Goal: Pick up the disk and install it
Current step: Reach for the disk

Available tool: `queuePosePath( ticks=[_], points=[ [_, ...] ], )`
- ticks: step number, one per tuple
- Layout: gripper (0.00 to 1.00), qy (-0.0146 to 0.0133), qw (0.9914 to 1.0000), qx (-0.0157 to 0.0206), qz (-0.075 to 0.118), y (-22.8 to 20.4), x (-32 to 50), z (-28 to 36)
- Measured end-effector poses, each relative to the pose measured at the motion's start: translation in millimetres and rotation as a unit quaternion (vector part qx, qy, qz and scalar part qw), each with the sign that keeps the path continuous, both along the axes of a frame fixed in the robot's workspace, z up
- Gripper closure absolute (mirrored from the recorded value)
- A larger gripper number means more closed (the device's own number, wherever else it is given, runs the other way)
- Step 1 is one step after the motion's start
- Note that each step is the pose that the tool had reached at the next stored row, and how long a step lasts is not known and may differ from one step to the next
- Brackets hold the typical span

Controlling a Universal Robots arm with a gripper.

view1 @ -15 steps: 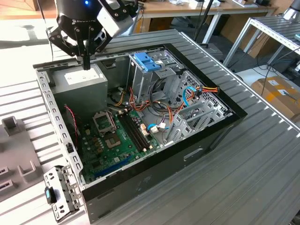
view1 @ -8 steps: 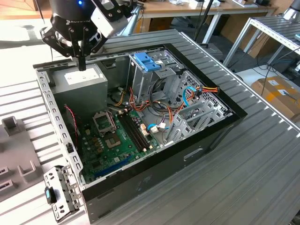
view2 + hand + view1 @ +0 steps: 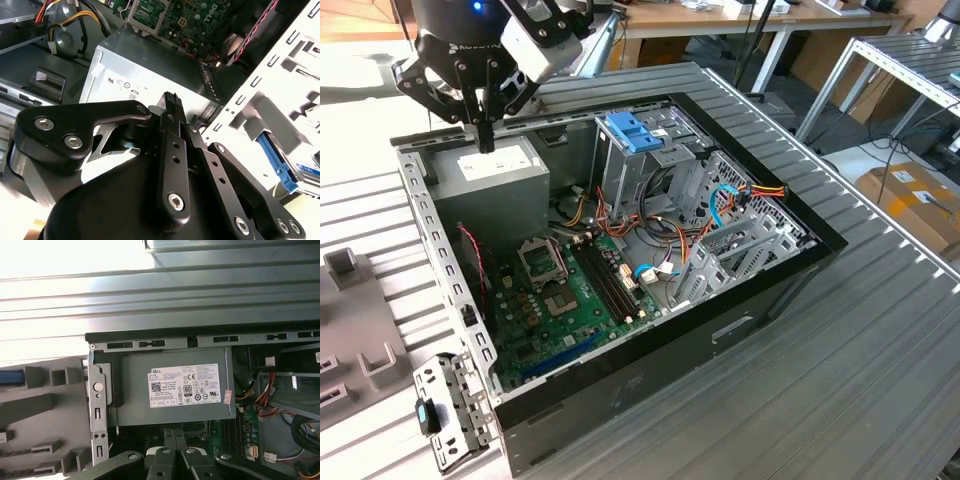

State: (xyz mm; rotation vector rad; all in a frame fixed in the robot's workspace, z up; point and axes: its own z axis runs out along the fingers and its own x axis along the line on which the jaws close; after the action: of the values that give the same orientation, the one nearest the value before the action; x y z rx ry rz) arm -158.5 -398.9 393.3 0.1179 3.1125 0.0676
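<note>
**Item 1, PC case** (image 3: 417, 205): open-topped, on ribbed metal table (image 3: 880, 340).
Contents:
- grey power supply (image 3: 492, 185) w/ white sticker, directly under jaws
- green motherboard (image 3: 555, 300) w/ bare CPU socket, next past the supply from jaws
- metal drive cage (image 3: 670, 170) topped by blue bracket (image 3: 634, 130), across case from jaws
- orange, red, blue cables (image 3: 720, 205) around cage, well apart from jaws

**Item 2, gripper** (image 3: 483, 138): jaws pressed together, nothing between them. Tips point down just over supply's sticker. Contact w/ supply can't be told.

**Item 3, disk** (image 3: 307, 171): in second wrist view, silver corner only partly in view. Outside case, past perforated side wall, beside blue strip (image 3: 277, 162). Well apart from jaws, untouched.
</note>
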Motion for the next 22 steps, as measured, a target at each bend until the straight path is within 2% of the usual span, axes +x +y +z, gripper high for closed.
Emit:
queuePosePath(
  ticks=[22],
  points=[
    [0.89, 0.0, 1.0, 0.0, 0.0, 0.0, -28.5, 0.0]
  ],
)
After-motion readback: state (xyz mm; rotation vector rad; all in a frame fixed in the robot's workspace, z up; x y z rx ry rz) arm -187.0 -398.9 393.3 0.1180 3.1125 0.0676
